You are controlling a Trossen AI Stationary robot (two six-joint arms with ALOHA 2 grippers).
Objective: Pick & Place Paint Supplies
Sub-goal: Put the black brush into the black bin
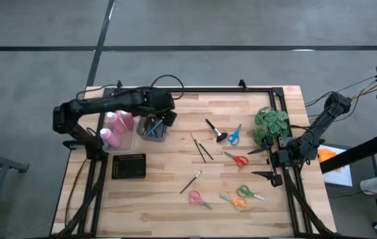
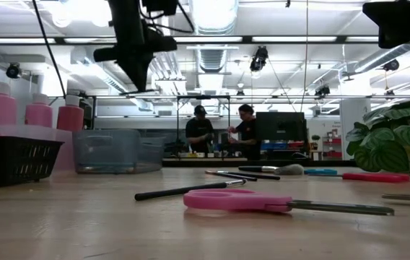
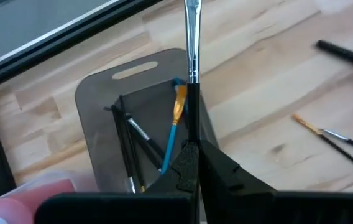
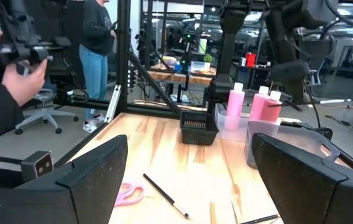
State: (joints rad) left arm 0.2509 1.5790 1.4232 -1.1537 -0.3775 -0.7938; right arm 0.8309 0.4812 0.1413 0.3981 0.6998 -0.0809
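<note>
Paintbrush w/ black handle (image 1: 190, 181) loose near front edge, lying flat just beside pink scissors (image 1: 198, 199). Orange scissors (image 1: 233, 201) and green scissors (image 1: 248, 192) close by, to the right. Black mesh basket (image 1: 129, 166) toward the front left.

Mid-table: two thin brushes (image 1: 202, 147) lying side by side, red scissors (image 1: 237, 159) to their right. Right gripper (image 1: 260, 163) parked at the right edge, fingers wide apart, nothing between them. Stubby black brush (image 1: 215, 129) a bit further back, blue scissors (image 1: 234, 135) right next to it, green leafy plant (image 1: 271, 126) at the right rear.

Left rear, the action: left gripper (image 3: 192, 149) over the grey bin (image 3: 96, 124), fingers clamped tight on a thin brush (image 3: 193, 50), metal ferrule sticking out past the fingertips. Several brushes inside the bin already, incl. a blue-handled one (image 3: 171, 134) and black ones, leaning against the walls. Three pink bottles (image 1: 115, 126) w/ white caps upright in a clear tub (image 1: 130, 143) just left of the grey bin.

Beyond the table, two people (image 2: 223, 130) at a workbench far back in the room.
</note>
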